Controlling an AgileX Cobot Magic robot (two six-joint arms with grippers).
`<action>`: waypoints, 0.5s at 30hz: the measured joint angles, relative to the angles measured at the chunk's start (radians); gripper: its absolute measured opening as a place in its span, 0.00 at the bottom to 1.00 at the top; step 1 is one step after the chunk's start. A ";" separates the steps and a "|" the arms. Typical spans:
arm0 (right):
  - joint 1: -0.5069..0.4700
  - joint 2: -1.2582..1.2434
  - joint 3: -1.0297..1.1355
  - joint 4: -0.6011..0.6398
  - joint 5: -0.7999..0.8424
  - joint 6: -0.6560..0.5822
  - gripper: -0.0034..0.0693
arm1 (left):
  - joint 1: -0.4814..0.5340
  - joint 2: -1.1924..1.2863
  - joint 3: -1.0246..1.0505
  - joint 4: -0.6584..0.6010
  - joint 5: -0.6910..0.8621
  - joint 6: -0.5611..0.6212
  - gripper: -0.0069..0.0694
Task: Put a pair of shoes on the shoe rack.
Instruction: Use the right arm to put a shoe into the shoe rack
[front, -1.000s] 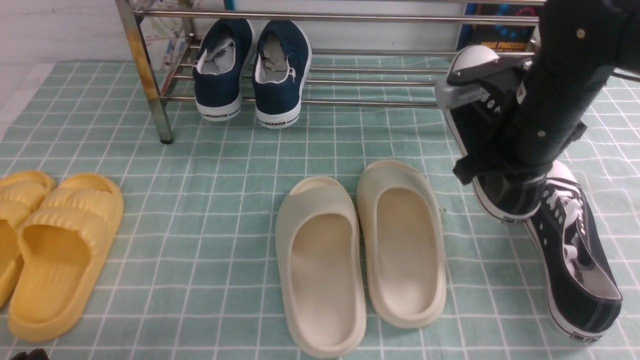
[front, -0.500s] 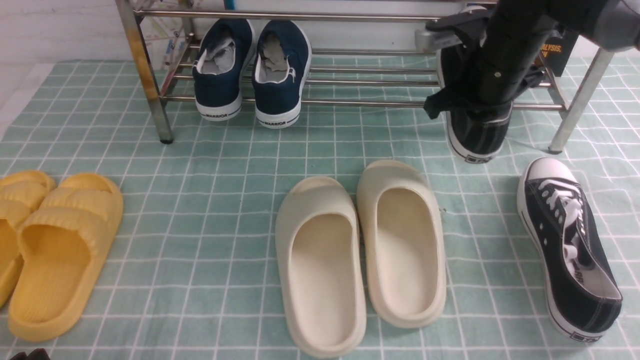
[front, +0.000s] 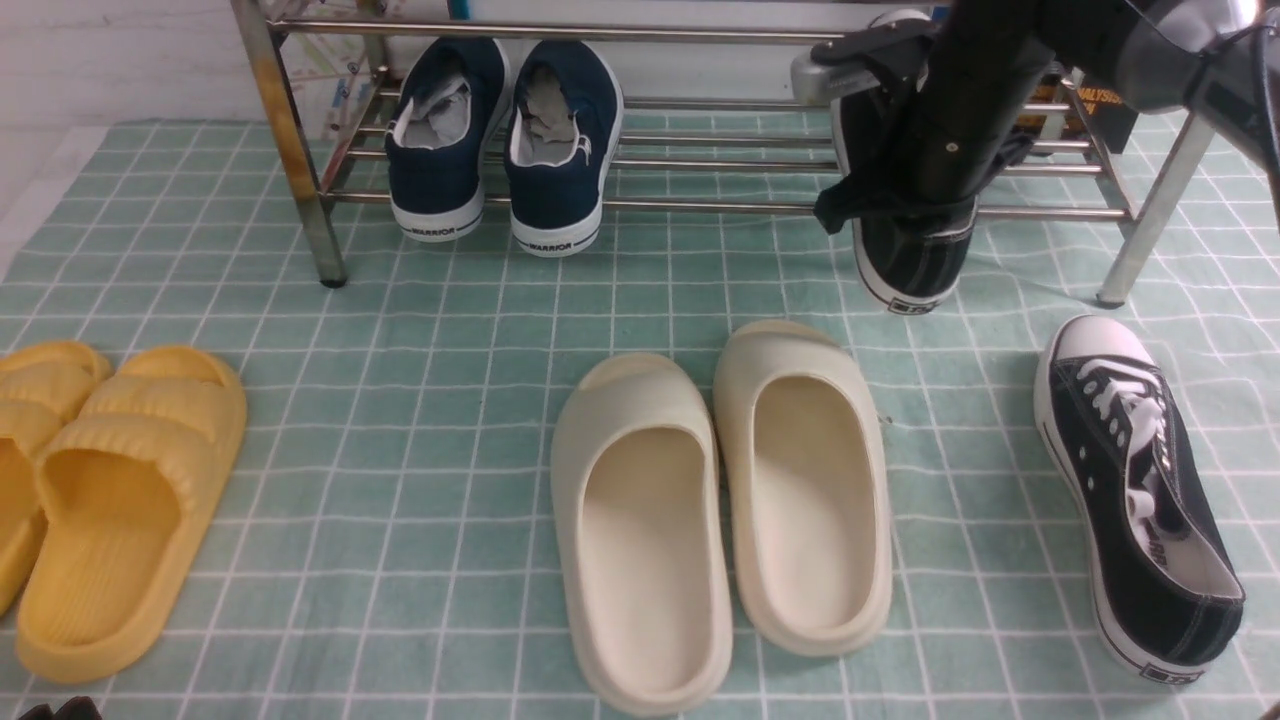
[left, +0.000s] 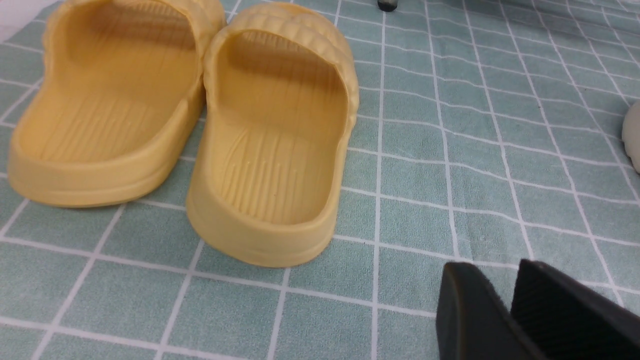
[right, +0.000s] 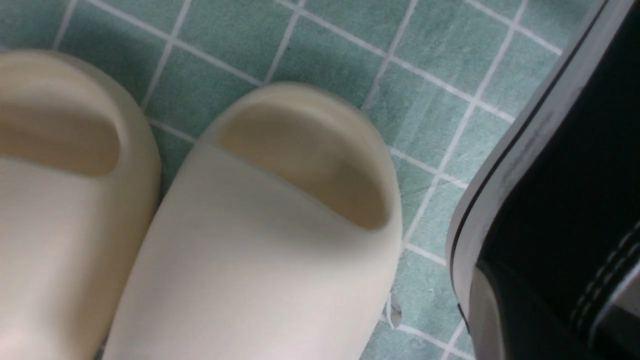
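One black sneaker (front: 910, 265) with a white sole hangs in my right gripper (front: 915, 205), which is shut on its collar. Its toe points up and back between the bars of the chrome shoe rack (front: 700, 35). Its heel sticks out in front of the rack's lower front bar, above the mat. In the right wrist view this sneaker (right: 555, 165) fills the edge beside the gripper (right: 545, 315). The other black sneaker (front: 1135, 490) lies on the mat at the front right. My left gripper (left: 500, 280) is low at the front left, fingers slightly open and empty.
Navy WARRIOR shoes (front: 500, 140) sit on the rack's left part. Cream slides (front: 720, 500) lie mid-mat, just in front of the held sneaker. Yellow slides (front: 100, 490) lie front left, near my left gripper. The rack's right leg (front: 1150, 220) stands right of the held sneaker.
My right arm has carried the sneaker away from the mat's right side, back and to the left, into the rack's right part. The second sneaker is now uncovered. The left arm has not moved.
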 joint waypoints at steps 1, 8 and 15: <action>0.000 0.002 0.000 0.006 0.000 -0.003 0.08 | 0.000 0.000 0.000 0.000 0.000 0.000 0.30; 0.000 0.004 -0.001 0.012 0.000 -0.010 0.08 | 0.000 0.000 0.000 0.000 0.000 0.000 0.31; -0.028 0.004 -0.001 0.006 0.000 -0.037 0.08 | 0.000 0.000 0.000 0.000 0.000 0.000 0.31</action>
